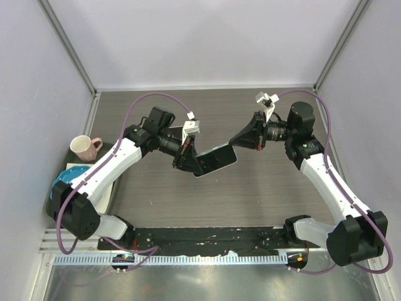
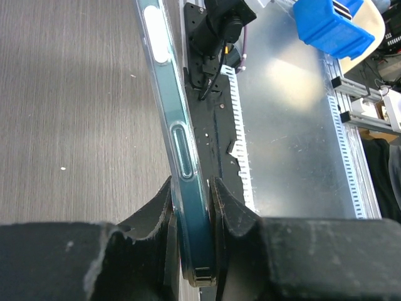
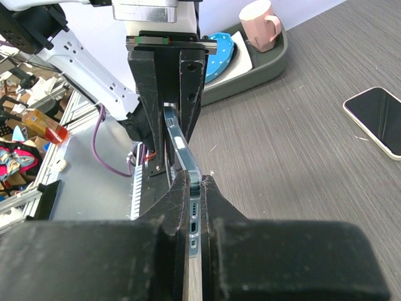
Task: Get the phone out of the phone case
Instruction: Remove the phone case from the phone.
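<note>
Grey wood table (image 1: 263,188) sits under my arms. My left gripper (image 2: 191,191) and right gripper (image 3: 195,185) each pinch one end of the phone case (image 3: 182,147), holding it up with its dark side facing up. A phone (image 3: 376,119) lies flat on the table. Maybe the case is empty; I can't tell.

The phone (image 1: 216,158) is thin and blue-green, with a dark front. It sits inside the clear phone case (image 2: 156,37), which wraps its edges. Both are up in the air over the middle of the bench, tilted and pinched at each short end.
</note>
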Available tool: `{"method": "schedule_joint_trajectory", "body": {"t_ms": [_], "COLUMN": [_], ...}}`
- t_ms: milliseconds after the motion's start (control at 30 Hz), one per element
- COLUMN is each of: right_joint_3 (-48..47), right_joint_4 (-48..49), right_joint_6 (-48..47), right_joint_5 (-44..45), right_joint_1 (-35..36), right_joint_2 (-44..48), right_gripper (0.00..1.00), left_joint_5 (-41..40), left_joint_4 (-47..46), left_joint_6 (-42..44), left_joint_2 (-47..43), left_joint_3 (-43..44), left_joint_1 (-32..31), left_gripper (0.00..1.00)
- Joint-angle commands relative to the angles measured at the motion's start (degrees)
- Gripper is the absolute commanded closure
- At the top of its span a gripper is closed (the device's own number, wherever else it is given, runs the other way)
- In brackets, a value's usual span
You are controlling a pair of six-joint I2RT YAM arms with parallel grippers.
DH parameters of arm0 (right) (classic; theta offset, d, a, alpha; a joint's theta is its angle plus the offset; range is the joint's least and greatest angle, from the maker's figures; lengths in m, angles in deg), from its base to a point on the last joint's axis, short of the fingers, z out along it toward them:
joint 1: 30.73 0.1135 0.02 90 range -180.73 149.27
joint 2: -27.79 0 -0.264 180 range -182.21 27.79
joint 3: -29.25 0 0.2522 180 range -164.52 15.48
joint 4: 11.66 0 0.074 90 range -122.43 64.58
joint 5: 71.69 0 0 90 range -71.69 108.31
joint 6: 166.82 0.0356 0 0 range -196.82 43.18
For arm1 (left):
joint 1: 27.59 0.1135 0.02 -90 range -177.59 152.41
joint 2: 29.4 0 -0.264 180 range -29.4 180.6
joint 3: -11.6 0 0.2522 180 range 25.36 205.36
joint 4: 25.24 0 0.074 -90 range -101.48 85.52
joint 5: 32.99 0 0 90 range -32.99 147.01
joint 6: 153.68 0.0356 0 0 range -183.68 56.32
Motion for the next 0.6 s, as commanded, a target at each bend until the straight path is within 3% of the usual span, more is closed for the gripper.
{"method": "schedule_joint_trajectory", "body": {"t_ms": [0, 267, 433, 533, 567], "right_joint_3": [-1.5, -2.4, -4.2, -5.2, -5.2], "right_joint_4": [-3.2, -3.6, -10.6, -17.0, -18.2], "right_joint_6": [-4.6, -4.8, -9.7, -16.8, -17.9], "right_joint_5": [8.3, 5.2, 4.4, 6.6, 6.9], "right_joint_1": [-1.1, -1.2, -1.1, -1.1, -1.1], "right_joint_2": [-2.1, -1.8, -1.5, -1.9, -2.1], "right_gripper": [0.99, 0.99, 0.99, 0.87, 0.78], "left_joint_5": [17.7, 16.0, 5.3, -2.0, -3.1], "left_joint_4": [0.9, 1.2, -13.2, -17.7, -19.6], "left_joint_6": [10.5, 11.3, 1.4, 1.0, 1.1], "left_joint_2": [-4.8, -4.8, -5.1, -4.4, -4.1], "left_joint_3": [5.8, 5.6, -1.9, -5.5, -6.3], "left_joint_1": [-1.7, -1.7, -1.7, -1.7, -1.7], "left_gripper": [1.00, 1.00, 1.00, 1.00, 1.00]}}
